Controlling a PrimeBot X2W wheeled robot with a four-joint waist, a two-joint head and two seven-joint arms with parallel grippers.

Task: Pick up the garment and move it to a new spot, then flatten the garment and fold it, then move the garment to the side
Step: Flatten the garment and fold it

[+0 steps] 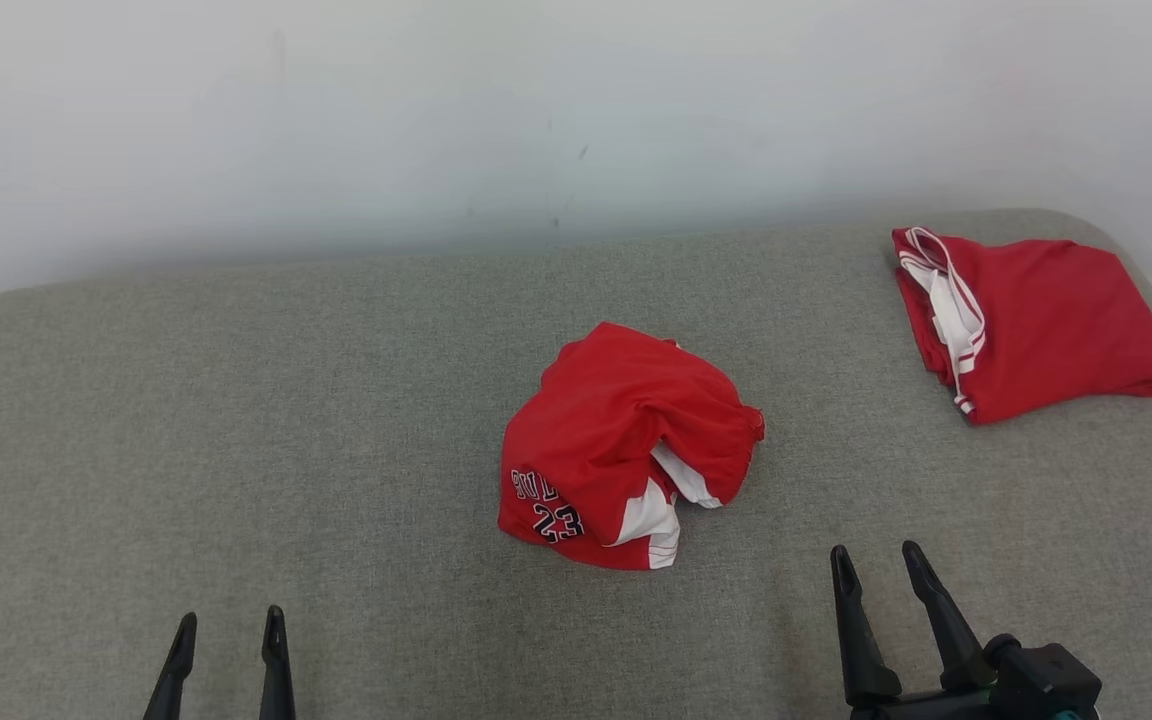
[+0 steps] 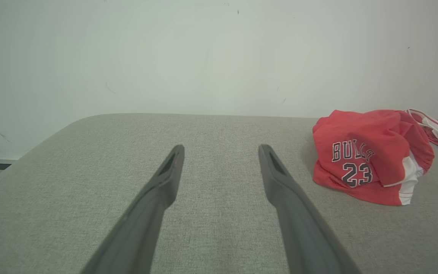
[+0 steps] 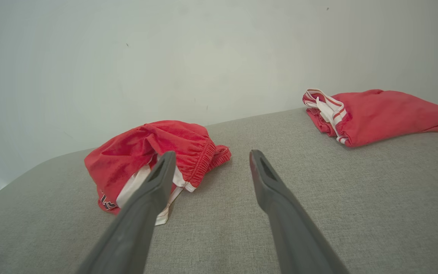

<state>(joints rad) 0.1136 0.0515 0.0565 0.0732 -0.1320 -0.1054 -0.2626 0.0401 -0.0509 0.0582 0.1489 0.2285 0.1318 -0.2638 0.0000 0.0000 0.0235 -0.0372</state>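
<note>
The garment (image 1: pixel 626 445) is a red pair of shorts with white panels and dark lettering, crumpled in a heap at the middle of the grey table (image 1: pixel 236 450). The same heap lies at the right of the left wrist view (image 2: pixel 367 156) and left of centre in the right wrist view (image 3: pixel 154 160). My left gripper (image 1: pixel 229 625) stands open at the lower left, well away from the heap, fingers empty (image 2: pixel 221 148). My right gripper (image 1: pixel 876 560) is open at the lower right, a short way in front and to the right of the heap, with nothing between its fingers (image 3: pixel 211 154).
A second red garment with white trim (image 1: pixel 1031 320) lies folded at the table's far right corner, also in the right wrist view (image 3: pixel 378 114). A pale wall (image 1: pixel 536 120) rises behind the table. The table's rounded corners and edges show at left and right.
</note>
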